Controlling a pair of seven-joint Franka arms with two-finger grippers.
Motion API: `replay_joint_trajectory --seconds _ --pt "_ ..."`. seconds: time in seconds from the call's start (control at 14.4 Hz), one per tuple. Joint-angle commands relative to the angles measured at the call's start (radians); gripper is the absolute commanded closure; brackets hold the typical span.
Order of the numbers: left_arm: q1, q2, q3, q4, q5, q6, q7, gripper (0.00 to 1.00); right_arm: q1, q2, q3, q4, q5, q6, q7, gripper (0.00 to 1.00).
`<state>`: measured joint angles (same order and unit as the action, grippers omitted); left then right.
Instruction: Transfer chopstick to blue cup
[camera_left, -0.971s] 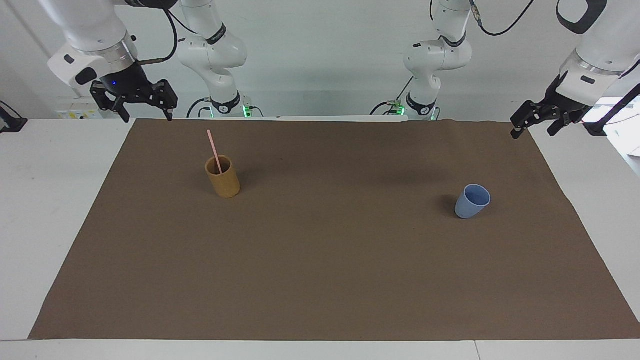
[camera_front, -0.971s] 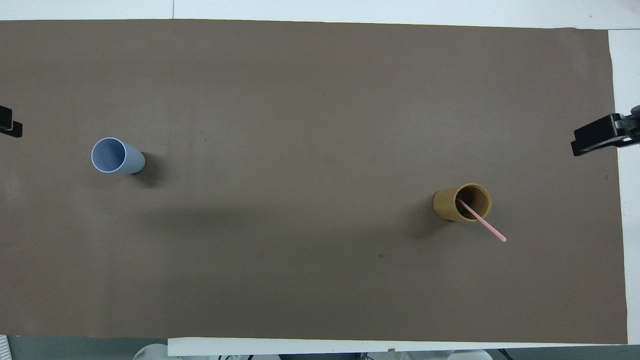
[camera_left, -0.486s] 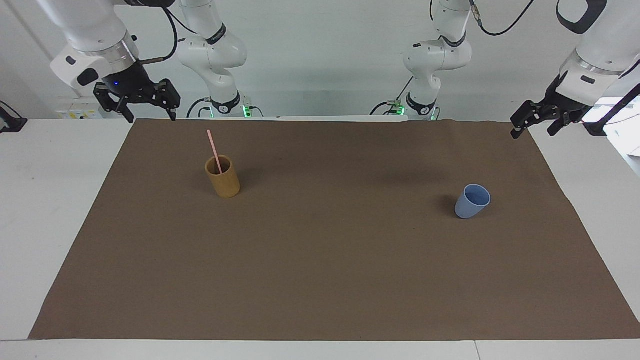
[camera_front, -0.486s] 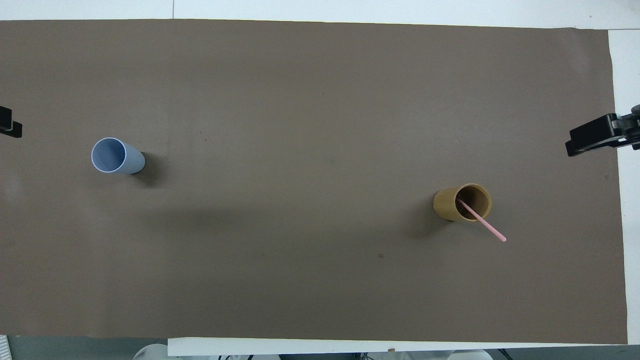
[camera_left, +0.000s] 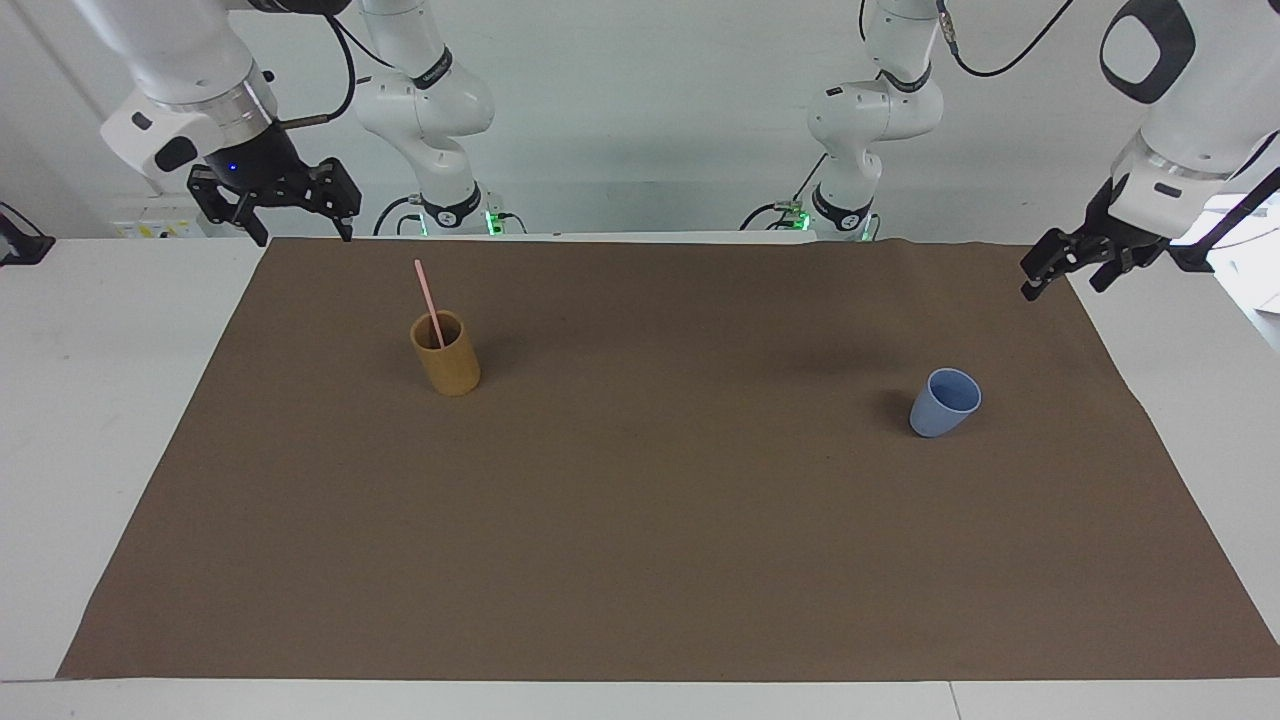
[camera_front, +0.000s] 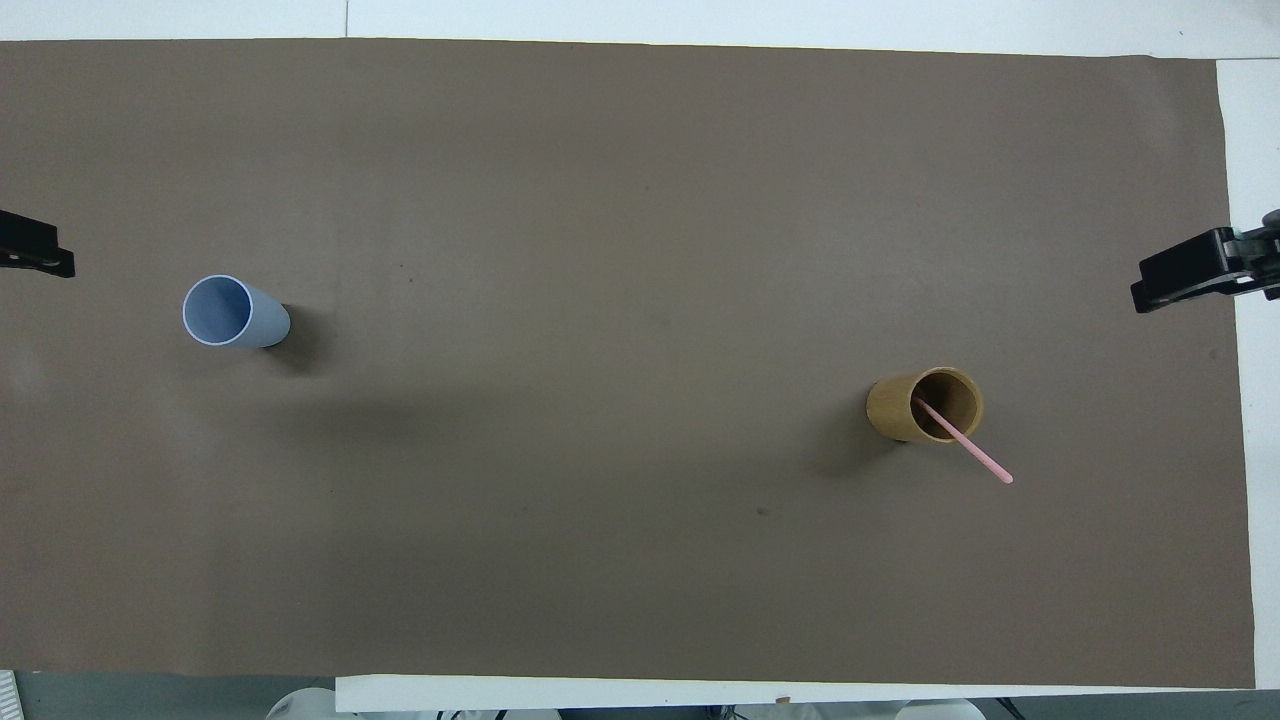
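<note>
A white desk (camera_left: 90, 400) is covered by a wide brown mat (camera_left: 660, 520). Toward the right arm's end stands a tan cylindrical holder (camera_left: 446, 355), and the pale pink chopstick (camera_left: 429, 300) rests in it, leaning so its upper end tilts toward the robots. The overhead view looks down into the holder's mouth and shows the chopstick crossing the rim; the facing view shows how far the stick rises above that rim. The blue cup (camera_left: 944, 402) stands upright and empty toward the left arm's end, well apart from the holder; both views show its bare inside.

The right gripper (camera_left: 295, 225) hangs in the air over the mat's right side, its jaws spread wide and holding nothing. The left gripper (camera_left: 1062, 270) hangs over the mat's left side, its jaws also apart and empty. The facing view shows both grippers whole with their arms; the overhead view catches only dark tips at its side edges.
</note>
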<state>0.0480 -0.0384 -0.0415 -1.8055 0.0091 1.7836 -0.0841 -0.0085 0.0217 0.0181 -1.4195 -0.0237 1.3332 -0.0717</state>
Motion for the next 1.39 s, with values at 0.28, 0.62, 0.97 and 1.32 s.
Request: replay_joint_trajectory --seconds 0.28,0.62,0.97,1.32 --pt "0.006 0.092 -0.005 -0.267 -0.005 0.326 -0.062 0.00 -0.013 -0.020 0.003 -0.027 0.016 0.004 -0.026 0.01" --pt "-0.005 0.078 -0.005 -0.376 -0.005 0.474 -0.206 1.00 -0.013 -0.020 0.003 -0.027 0.016 0.004 -0.026 0.01" --pt "-0.060 0.087 -0.009 -0.324 0.000 0.389 -0.277 1.00 -0.013 -0.020 0.003 -0.026 0.016 0.006 -0.026 0.01" --pt "-0.350 0.083 -0.009 -0.244 0.008 0.300 -0.671 1.00 -0.007 -0.020 0.003 -0.026 0.016 0.006 -0.025 0.01"
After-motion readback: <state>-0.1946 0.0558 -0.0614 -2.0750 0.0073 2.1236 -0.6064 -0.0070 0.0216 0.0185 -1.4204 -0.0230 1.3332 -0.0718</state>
